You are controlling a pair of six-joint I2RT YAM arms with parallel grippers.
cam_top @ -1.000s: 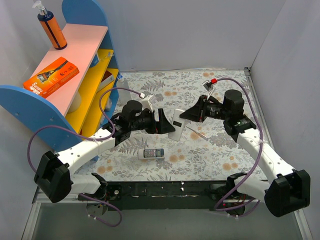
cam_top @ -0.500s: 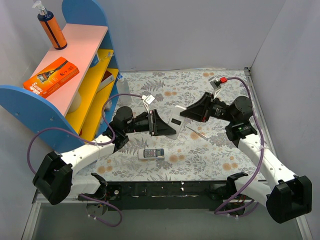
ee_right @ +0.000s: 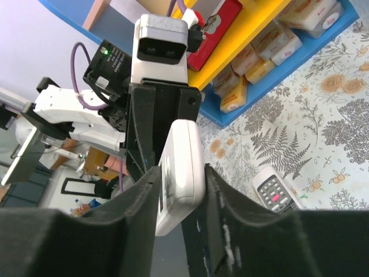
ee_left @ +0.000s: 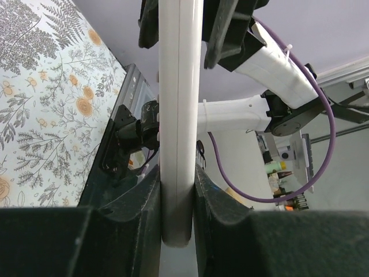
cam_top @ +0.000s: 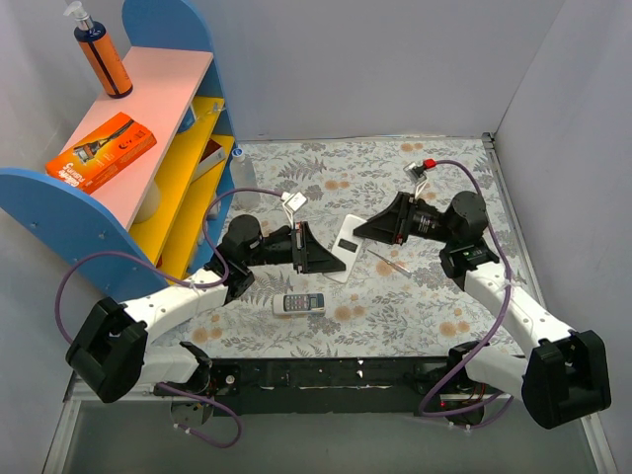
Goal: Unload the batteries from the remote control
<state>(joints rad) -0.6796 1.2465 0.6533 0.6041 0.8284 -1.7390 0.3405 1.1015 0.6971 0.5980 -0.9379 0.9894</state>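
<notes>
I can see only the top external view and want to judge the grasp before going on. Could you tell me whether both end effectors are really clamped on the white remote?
Observer: In the left wrist view, the left end effector pinches the white remote edge-on, with contact on both sides.
Operator: Thank you. And the right one, please?
Observer: In the right wrist view, the right end effector is opening around it, not clamping it, so the remote is held by the left arm alone.

Orange box (cam_top: pixel 101 151) on pink shelf (cam_top: pixel 166 104)
</notes>
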